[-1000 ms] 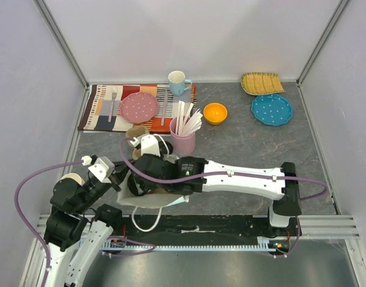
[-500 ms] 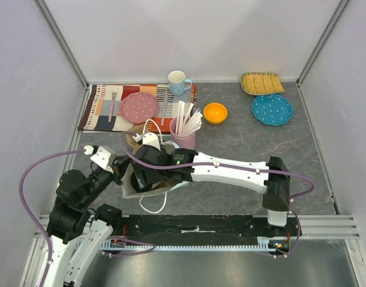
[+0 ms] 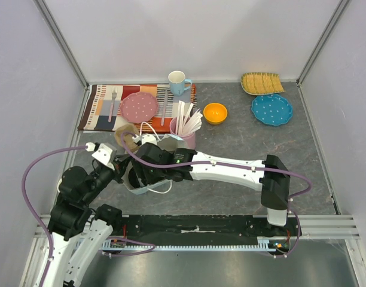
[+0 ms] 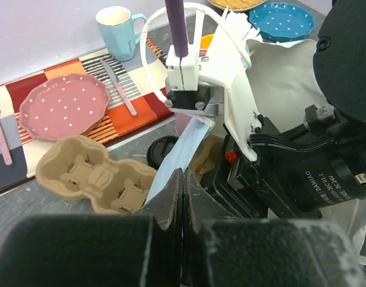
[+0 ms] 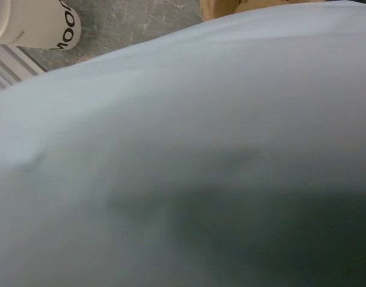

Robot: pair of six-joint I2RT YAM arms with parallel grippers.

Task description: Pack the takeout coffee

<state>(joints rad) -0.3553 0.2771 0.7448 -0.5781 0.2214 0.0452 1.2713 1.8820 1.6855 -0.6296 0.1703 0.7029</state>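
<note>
Bag-opening | left tool [image 4: 182,197] clenched on paper bag [image 4: 186,146]; right tool [image 3: 141,173]: cannot tell | next: insert takeout coffee [image 5: 27,21] upright

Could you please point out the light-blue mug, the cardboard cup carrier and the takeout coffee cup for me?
light-blue mug [image 4: 116,33]: left wrist view, on its outer wall.
cardboard cup carrier [image 4: 90,179]: left wrist view, on its top surface.
takeout coffee cup [image 5: 27,24]: right wrist view, on its paper wall.

Pink plate [image 3: 139,107] on striped placemat [image 3: 98,113]; orange bowl [image 3: 215,112]; blue mug [image 3: 178,81]
</note>
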